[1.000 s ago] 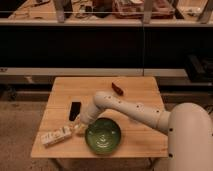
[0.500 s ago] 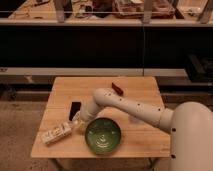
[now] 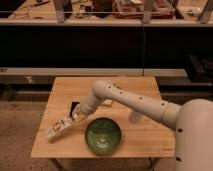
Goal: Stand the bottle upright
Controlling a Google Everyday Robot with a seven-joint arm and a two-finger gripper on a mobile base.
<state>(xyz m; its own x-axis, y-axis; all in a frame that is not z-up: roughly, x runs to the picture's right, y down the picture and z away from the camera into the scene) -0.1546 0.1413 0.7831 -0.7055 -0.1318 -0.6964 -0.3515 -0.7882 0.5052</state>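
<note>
Camera view: gripper [image 3: 74, 117] clamped on end of tilted bottle [image 3: 59, 127], beside green bowl [image 3: 103, 135], wooden table [image 3: 142, 145].

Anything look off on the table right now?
Only the bottle: it is held tilted above the left front corner of the table, not upright, its upper end in the shut tool. The green bowl sits level; nothing looks spilled.

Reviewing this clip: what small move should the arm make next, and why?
Probably lift and turn the wrist so the held end swings above the lower end. The gripper looks shut on the right end of the bottle, which is held slanted above the table, just left of the green bowl.
</note>
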